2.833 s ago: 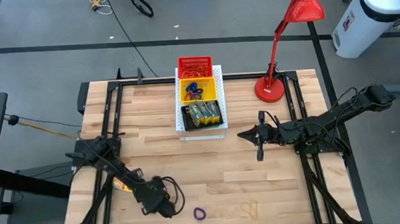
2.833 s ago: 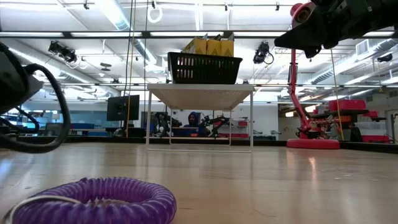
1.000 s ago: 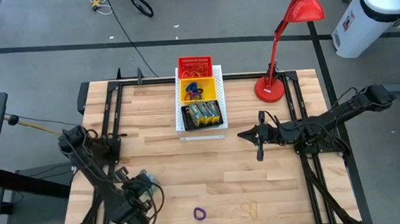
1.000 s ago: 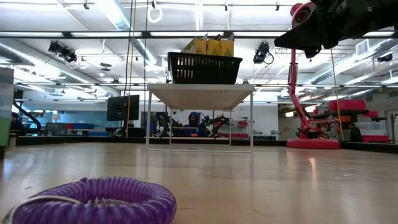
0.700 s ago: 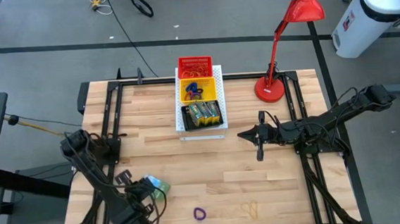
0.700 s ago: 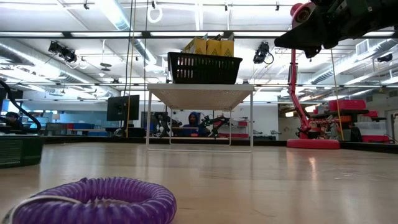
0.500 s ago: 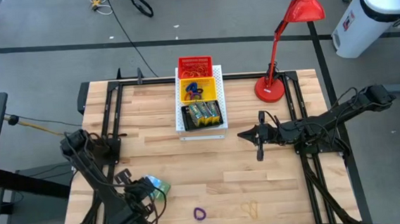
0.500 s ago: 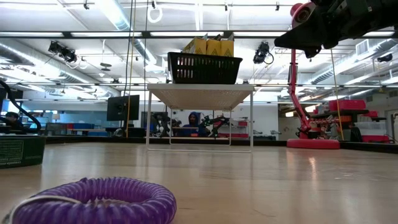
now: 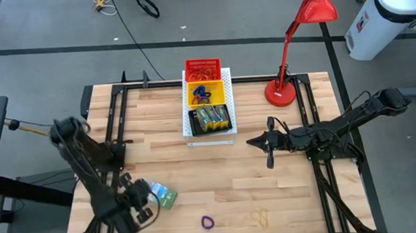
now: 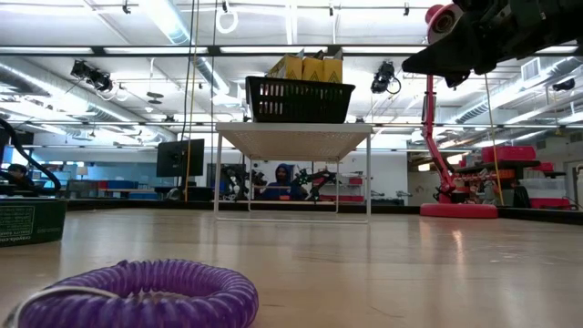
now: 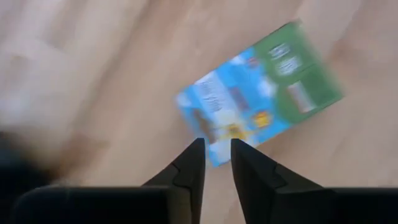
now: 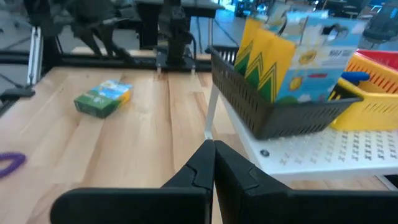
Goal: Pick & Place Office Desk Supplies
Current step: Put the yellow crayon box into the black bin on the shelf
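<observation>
Purple coil loop [image 10: 137,293]: nearest item, lying flat at the table's front edge; fills the foreground of the low view, a small ring from above [image 9: 207,222].

Rubber band [image 9: 260,217]: thin, pale, on the wood just right of the loop; seen from above only.

Crayon box [image 9: 163,197]: green-and-blue, lying flat on the table's front left. The low view shows only its dark green end [image 10: 32,222] at the frame's left edge; the left wrist view shows its printed face [image 11: 261,118]; the right wrist view sees it far across the table [image 12: 103,98].

Left gripper [image 9: 145,197]: beside the box; in its own view the fingers [image 11: 188,171] stand a narrow gap apart, tips at the box's edge, nothing between them.

Right gripper [image 9: 270,140]: above mid-table on the right, jaws closed together, empty; in the low view it shows only as a dark mass at top right [image 10: 455,50].

White perforated stand [image 9: 225,78]: at the back centre, bearing three baskets. Black basket [image 9: 210,120]: nearest, holding crayon boxes with yellow-and-green fronts, clearest in the right wrist view [image 12: 267,50]. Yellow basket [image 9: 205,94]: behind it, blue item inside. Red basket [image 9: 202,68]: farthest; contents too small to tell.

Red desk lamp [image 9: 291,48]: back right of the table.
</observation>
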Robot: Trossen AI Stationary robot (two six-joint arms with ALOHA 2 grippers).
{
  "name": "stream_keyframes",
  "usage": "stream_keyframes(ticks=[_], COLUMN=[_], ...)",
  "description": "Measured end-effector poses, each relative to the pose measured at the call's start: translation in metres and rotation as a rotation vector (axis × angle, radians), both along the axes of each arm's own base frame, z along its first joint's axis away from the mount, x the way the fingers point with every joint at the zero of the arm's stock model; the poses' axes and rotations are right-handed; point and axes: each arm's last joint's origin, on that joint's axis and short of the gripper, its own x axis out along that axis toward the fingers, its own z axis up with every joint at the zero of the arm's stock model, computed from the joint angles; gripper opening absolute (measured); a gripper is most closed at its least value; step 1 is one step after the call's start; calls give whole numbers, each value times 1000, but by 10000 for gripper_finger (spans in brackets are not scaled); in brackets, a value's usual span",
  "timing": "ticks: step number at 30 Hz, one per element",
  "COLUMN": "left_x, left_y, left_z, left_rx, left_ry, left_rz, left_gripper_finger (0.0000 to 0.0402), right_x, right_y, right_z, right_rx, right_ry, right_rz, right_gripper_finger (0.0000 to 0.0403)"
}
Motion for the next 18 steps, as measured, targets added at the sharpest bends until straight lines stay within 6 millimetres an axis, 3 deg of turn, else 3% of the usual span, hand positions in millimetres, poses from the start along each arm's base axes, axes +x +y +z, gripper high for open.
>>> stream_keyframes(ticks=[4, 8, 12, 18], left_x=[-20, -31, -39, -41], left_y=[23, 45, 61, 62], left_z=[-14, -41, -59, -60], left_rx=[-242, -390, -413, -427], left_ry=[-228, -298, -310, -293], left_rz=[98, 161, 181, 170], left_gripper_finger=[92, 125, 182, 265], right_x=[0, 1, 1, 1], right_y=[0, 0, 0, 0], right_z=[-1, -1, -1, -1], right_rx=[-6, -5, -5, -5], right_ry=[3, 5, 5, 4], right_rz=[1, 1, 1, 1], right_gripper_finger=[11, 11, 11, 11])
